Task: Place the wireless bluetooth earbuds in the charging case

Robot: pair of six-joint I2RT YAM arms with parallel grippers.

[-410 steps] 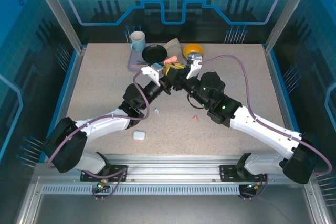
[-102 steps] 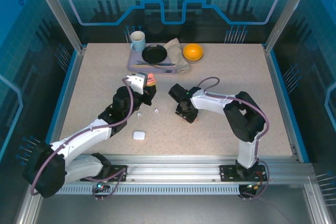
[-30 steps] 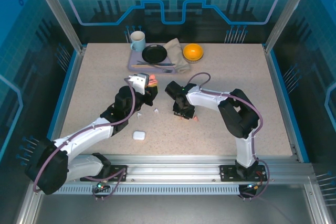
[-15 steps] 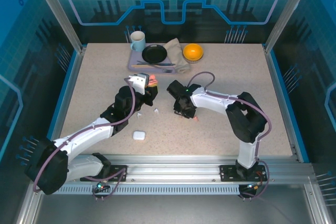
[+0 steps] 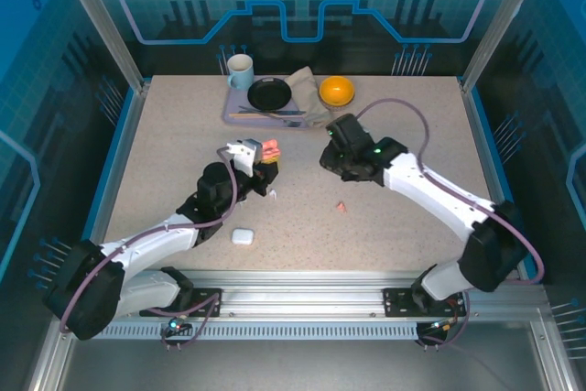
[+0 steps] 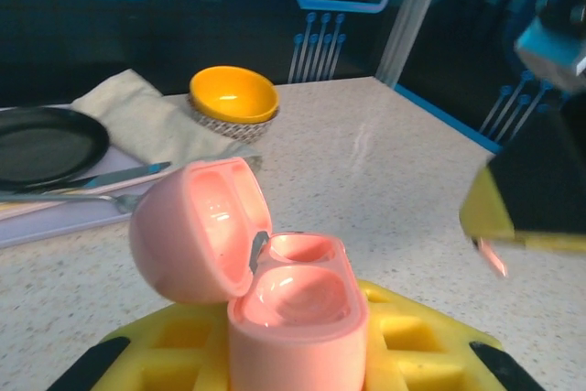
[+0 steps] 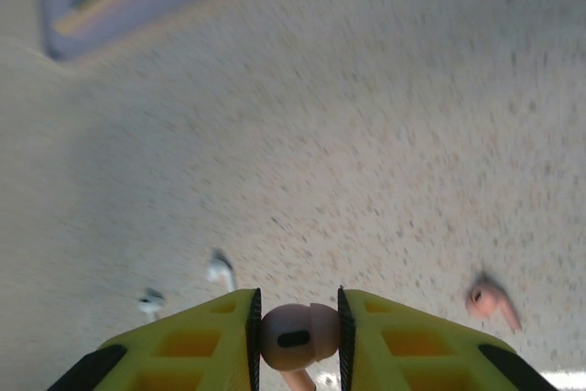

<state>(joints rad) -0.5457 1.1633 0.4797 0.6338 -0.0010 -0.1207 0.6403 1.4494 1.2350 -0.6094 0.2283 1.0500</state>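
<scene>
Your right gripper (image 7: 295, 322) is clenched on a pink earbud (image 7: 293, 337), its rounded head pinched between the yellow pads. The stem seems to point downward, though the frame edge cuts it off. The gripper hangs above the table (image 7: 385, 135), clear of the surface. Your left gripper (image 6: 298, 359) clasps the pink charging case (image 6: 295, 304) upright, with the lid tipped back to the left and both wells open to view. From above, the two grippers face each other, near but apart. On the table below them lie a second pink earbud (image 5: 341, 208) and two white earbuds (image 7: 220, 270). Closer to the arm bases sits a closed white case (image 5: 242, 236).
</scene>
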